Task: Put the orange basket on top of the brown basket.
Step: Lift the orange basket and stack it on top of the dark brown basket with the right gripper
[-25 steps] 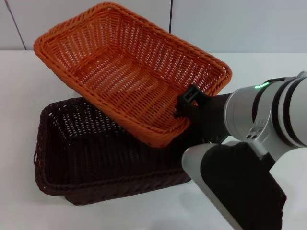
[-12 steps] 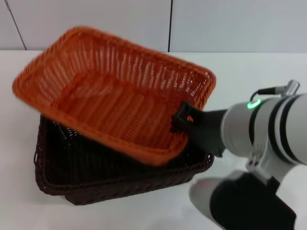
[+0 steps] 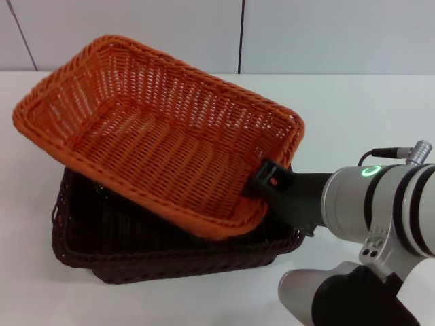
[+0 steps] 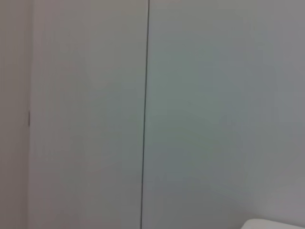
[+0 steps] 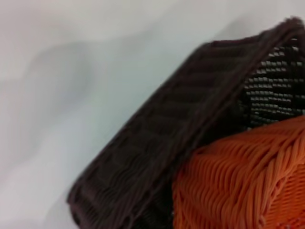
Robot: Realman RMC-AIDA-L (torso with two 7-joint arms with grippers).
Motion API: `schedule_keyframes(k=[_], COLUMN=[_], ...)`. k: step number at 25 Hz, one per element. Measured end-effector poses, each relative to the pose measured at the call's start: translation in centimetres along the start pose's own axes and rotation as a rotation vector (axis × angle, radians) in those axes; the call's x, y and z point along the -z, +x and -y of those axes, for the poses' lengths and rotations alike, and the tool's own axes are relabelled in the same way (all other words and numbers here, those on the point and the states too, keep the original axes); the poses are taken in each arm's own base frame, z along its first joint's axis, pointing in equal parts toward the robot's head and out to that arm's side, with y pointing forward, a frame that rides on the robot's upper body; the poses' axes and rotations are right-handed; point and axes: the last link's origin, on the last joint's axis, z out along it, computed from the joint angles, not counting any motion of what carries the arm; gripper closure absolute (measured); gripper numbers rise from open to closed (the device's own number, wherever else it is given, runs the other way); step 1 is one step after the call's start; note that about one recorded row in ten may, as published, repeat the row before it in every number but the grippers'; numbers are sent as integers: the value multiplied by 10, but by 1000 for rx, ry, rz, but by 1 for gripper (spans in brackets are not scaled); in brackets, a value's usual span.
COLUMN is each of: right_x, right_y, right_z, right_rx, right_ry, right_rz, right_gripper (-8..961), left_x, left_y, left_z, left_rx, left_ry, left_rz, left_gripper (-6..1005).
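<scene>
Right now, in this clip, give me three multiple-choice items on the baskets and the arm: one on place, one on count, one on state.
1. Where is the orange basket?
A. over the brown basket, skewed
B. beside it on the table
C. under it

2. How many baskets show?
A. one
B. two
C. three

3. How does the orange basket sit?
A. level and nested
B. upside down
C. tilted, far end raised

Answers: 1 A, it overlaps the brown one and juts past its rim. 2 B, one orange, one brown. 3 C, the right gripper is at its near corner and the far rim stands higher.
</scene>
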Motion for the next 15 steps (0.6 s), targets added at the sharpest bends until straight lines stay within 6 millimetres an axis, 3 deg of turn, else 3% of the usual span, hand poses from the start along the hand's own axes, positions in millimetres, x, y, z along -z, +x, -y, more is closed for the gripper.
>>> schedule_keyframes(k=[11, 15], right_x=[-2, -3], right_y=[-19, -33], right_z=[-14, -18], right_rx=[-32, -13], right_ry=[7, -8], right_rz=[45, 81], right_gripper=[675, 544], left_x=[0, -1], left_y=[-1, -1], left_z=[2, 1], left_rx=[-6, -9], left_ry=[1, -2], left_rz=[6, 6], left_gripper=[381, 381])
